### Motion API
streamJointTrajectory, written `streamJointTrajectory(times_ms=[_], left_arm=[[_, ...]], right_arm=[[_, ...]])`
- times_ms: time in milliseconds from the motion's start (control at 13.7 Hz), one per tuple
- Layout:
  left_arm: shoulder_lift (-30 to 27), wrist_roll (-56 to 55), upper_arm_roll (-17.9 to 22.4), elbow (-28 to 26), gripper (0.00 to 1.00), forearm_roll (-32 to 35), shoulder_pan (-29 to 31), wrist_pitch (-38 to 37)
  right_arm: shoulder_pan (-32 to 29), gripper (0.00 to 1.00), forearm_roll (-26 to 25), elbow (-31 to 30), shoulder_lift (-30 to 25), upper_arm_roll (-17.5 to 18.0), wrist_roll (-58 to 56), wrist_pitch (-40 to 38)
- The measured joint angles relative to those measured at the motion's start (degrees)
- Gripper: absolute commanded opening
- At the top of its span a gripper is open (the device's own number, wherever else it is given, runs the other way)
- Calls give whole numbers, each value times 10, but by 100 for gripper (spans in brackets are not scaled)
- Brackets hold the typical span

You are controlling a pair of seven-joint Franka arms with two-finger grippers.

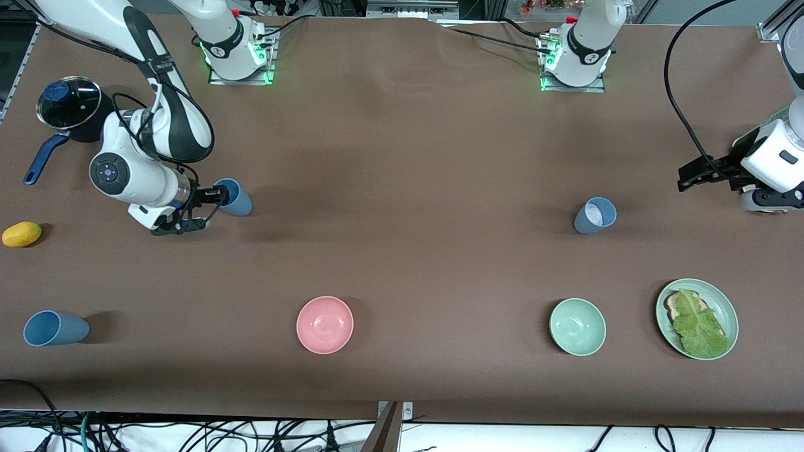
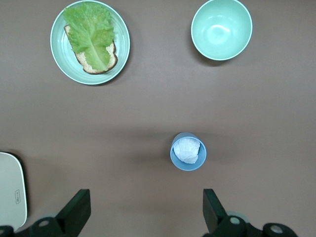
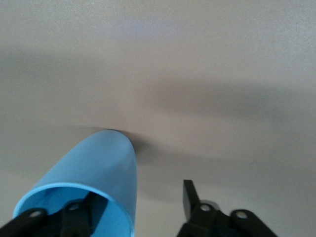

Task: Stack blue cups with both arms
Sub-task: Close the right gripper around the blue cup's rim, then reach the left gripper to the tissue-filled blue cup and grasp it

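Three blue cups are seen on the brown table [image 1: 402, 251].

Landmark: pink bowl [image 1: 325, 324].

- Cup no. 1 [image 1: 234, 197]: upright, farther from the front camera than the pink bowl, toward the right arm's end. The right gripper [image 1: 201, 210] is placed at its rim; one finger [image 3: 81, 217] is inside the mouth, the other outside, jaws partly parted around the wall, a firm clamp not confirmed.
- Cup no. 2 [image 1: 55, 328]: upright, level w/ the pink bowl, nearer the right arm's end.
- Cup no. 3 [image 1: 595, 215]: greyer, upright, white wad inside; toward the left arm's end. The left gripper [image 1: 697, 176] is held in the air, jaws spread wide, nothing held.

Other items, relative to the pink bowl:
- Mint bowl [image 1: 577, 326], toward the left arm's end.
- Green plate [image 1: 725, 307] w/ bread & lettuce [image 1: 698, 326], further that way.
- Lemon [image 1: 22, 234] & lidded pot [image 1: 69, 107], toward the right arm's end, farther from camera.
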Motion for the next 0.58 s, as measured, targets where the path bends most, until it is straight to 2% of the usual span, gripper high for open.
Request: streamJointTrajectory(times_ms=[292, 511, 584], left_arm=[[11, 1, 0, -1, 100, 0, 2, -10], [54, 7, 2, -10, 100, 0, 18, -11], [71, 9, 2, -14, 100, 0, 25, -5]], right_arm=[[0, 55, 0, 0, 4, 0, 0, 6], [0, 44, 0, 0, 5, 1, 0, 8], [0, 38, 0, 0, 5, 1, 0, 8]])
